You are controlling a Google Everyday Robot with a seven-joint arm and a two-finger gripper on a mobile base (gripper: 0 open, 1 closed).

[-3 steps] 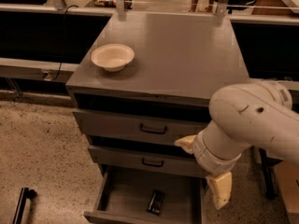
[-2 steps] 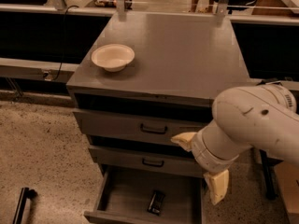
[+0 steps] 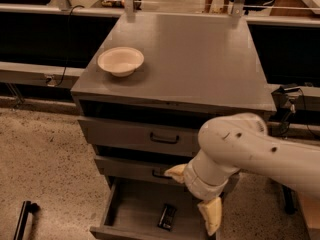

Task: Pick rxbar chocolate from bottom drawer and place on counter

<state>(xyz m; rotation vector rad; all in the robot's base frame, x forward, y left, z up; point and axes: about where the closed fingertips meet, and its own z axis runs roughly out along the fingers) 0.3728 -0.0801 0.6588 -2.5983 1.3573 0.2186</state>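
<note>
Lying flat on the floor of the pulled-out bottom drawer [image 3: 127,210], the rxbar chocolate [image 3: 167,216] shows a dark wrapper with pale markings. Just right of it hangs the gripper [image 3: 191,202], its pale fingers [image 3: 211,215] spread apart, the arm covering the drawer's right side. A cream bowl [image 3: 120,60] sits on the counter [image 3: 200,59].

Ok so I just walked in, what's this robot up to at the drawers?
The robot's arm is reaching down toward the open bottom drawer. Its pincer hangs open at the drawer's right side, holding nothing. The rxbar chocolate lies flat on the drawer floor, just left of the pincer, not yet picked up. On the counter above, a pale bowl sits near the front left corner.
</note>
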